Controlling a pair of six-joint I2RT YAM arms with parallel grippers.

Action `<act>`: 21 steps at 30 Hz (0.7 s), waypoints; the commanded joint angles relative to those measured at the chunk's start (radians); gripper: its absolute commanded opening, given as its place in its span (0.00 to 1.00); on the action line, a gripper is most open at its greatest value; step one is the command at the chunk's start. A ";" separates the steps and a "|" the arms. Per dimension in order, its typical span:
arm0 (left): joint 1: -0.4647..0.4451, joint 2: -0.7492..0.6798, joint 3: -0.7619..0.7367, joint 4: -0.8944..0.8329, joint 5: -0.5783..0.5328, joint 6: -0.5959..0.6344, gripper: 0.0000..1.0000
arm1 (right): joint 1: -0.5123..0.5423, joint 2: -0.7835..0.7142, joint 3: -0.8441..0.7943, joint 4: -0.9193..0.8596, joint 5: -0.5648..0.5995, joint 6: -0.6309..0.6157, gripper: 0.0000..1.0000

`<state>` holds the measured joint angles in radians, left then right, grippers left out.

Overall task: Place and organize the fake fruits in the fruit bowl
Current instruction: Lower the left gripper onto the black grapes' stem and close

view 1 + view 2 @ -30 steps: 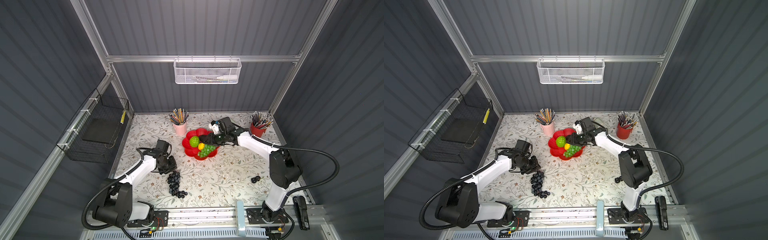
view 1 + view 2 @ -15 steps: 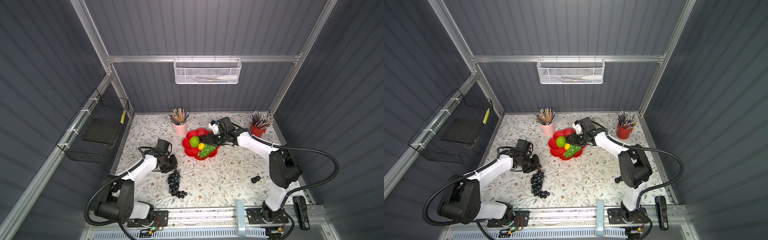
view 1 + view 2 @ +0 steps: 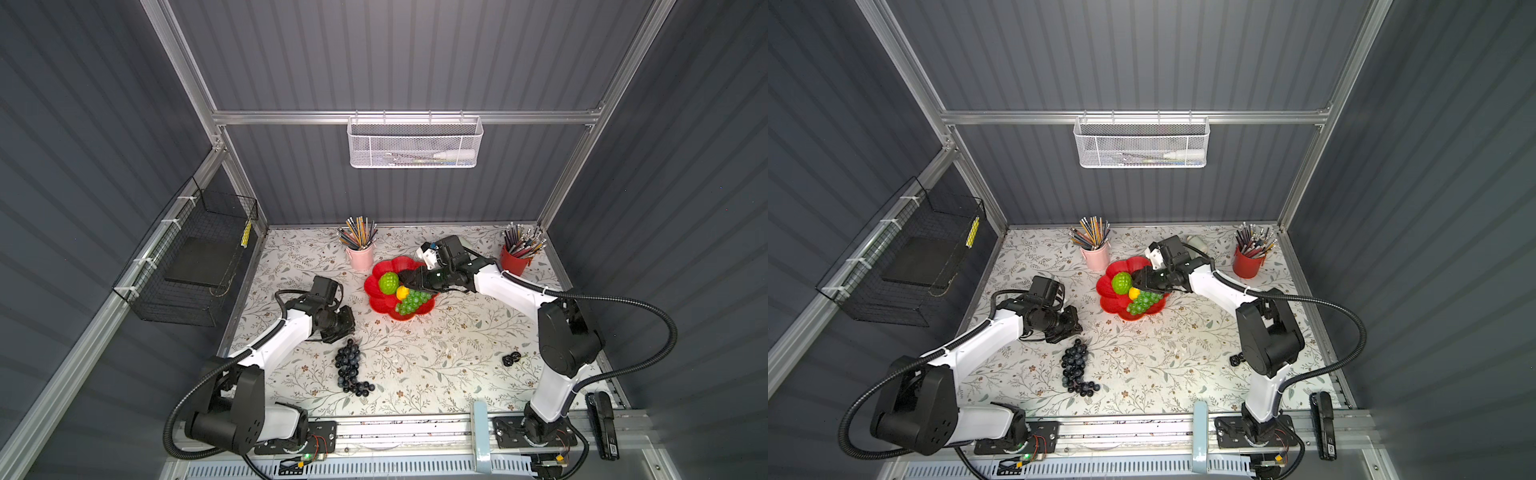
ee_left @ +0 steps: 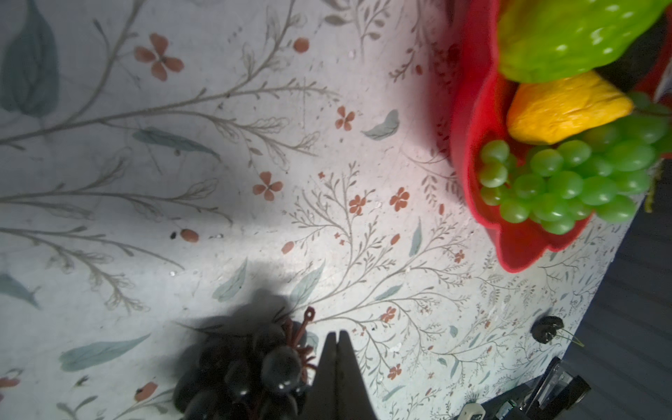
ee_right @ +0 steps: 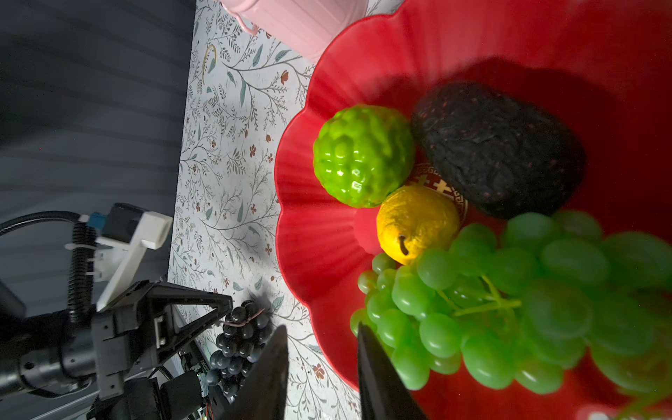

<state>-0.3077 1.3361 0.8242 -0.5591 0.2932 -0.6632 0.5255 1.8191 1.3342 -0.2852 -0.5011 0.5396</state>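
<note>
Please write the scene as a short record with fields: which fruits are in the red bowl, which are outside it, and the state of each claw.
bowl: red flower-shaped fruit bowl on the table
in bowl: ridged green ball, small yellow fruit, green grape bunch, black bumpy oval
outside bowl: dark purple grape bunch, lying on the table
left claw: shut, tips beside the dark bunch's stem; grip on it unclear
right claw: open, empty, above the bowl

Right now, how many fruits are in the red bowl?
4. Ridged green ball, small yellow fruit and black bumpy oval cluster at the bowl centre; green grape bunch beside them, toward the rim. Purple grape bunch is outside, on the table. The grapes could hide something small.
</note>
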 commanded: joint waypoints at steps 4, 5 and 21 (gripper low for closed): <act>0.005 -0.070 0.127 -0.124 0.099 0.078 0.00 | 0.004 -0.035 -0.028 0.030 0.017 -0.007 0.34; 0.005 -0.074 0.139 -0.127 0.122 0.080 0.00 | 0.005 -0.037 -0.029 0.038 0.018 -0.005 0.33; -0.001 -0.059 0.150 -0.347 0.052 0.014 0.29 | 0.004 -0.009 0.009 0.051 0.009 -0.023 0.35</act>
<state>-0.3077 1.2785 1.0054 -0.8349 0.3561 -0.6147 0.5255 1.8088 1.3426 -0.2466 -0.4858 0.5228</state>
